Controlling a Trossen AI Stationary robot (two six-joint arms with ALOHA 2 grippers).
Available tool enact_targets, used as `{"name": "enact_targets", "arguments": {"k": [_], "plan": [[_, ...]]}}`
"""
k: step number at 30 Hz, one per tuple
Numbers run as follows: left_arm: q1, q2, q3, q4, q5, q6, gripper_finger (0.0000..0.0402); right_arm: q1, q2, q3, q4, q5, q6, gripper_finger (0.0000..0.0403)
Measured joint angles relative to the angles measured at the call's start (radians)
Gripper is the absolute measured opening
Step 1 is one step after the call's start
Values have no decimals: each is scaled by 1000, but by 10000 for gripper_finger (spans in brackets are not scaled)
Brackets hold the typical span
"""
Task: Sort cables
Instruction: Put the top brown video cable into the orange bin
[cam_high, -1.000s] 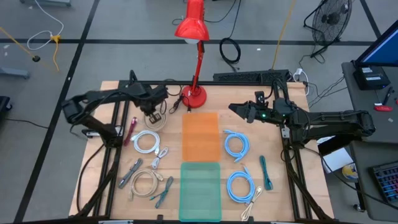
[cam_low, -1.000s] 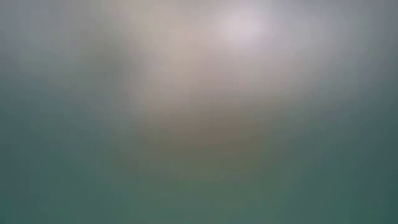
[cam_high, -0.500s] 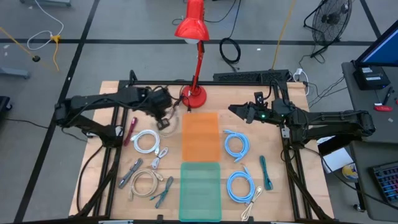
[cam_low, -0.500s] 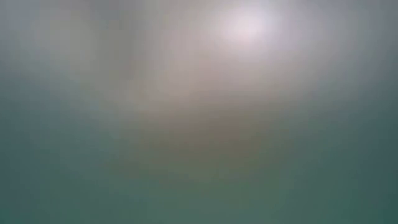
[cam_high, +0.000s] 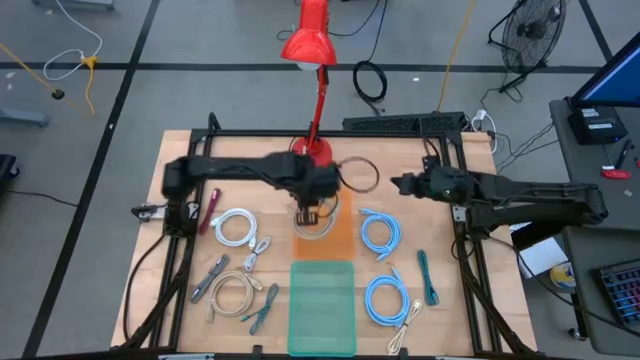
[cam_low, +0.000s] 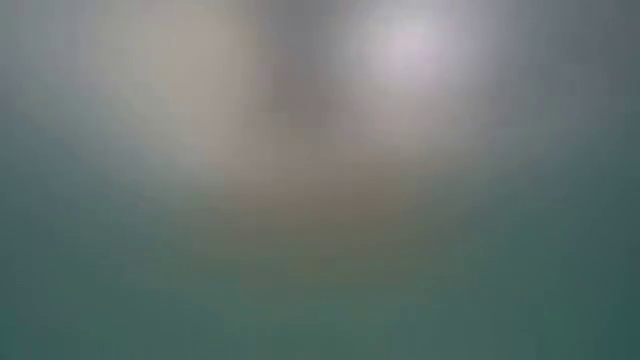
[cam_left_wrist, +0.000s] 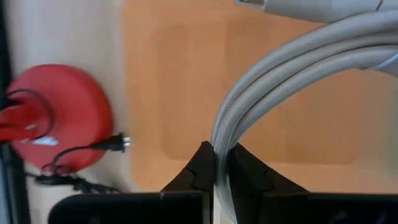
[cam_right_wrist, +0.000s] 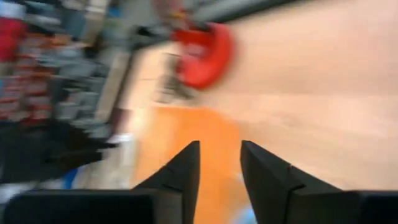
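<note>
Grey coil (cam_left_wrist: 292, 68) hung clamped in your left gripper (cam_left_wrist: 214, 163), its loop dangling just above the orange mat (cam_high: 322, 215) directly beneath, while your right gripper (cam_right_wrist: 219, 163) hovered farther off, fingers parted and empty.

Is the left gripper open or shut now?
Shut: the left gripper pinches a grey coil between its fingers, over the orange mat.

Grey floor (cam_high: 200, 40) crossed by dark tape lines. Beyond the tabletop's far edge, a black cable loop (cam_high: 369, 80) and a yellow cord (cam_high: 455, 40). Fan (cam_high: 527, 35) at far right; desk (cam_high: 600, 130) with blue monitor (cam_high: 615, 80) alongside.
</note>
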Motion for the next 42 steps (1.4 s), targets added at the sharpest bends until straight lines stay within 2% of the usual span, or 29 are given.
{"name": "enact_targets", "arguments": {"k": [3, 7, 10, 18, 25, 42], "plan": [[-6, 33, 2, 16, 0, 21, 22, 0, -32, 0, -167, -19, 33, 70], [-4, 57, 2, 73, 9, 16, 22, 1, -47, 0, -235, -90, 14, 46], [-2, 73, 4, 133, 57, -14, 22, 1, -47, 0, -234, -124, -22, 36], [-6, 145, 3, 164, 89, -149, 22, 1, -47, 0, -231, -126, -63, 23], [-2, 162, 3, 142, 56, -192, 22, 0, -47, 0, -232, -159, -165, 22], [-17, 214, 1, 59, 83, -213, 22, 1, -48, 0, -232, -204, -212, 23]]}}
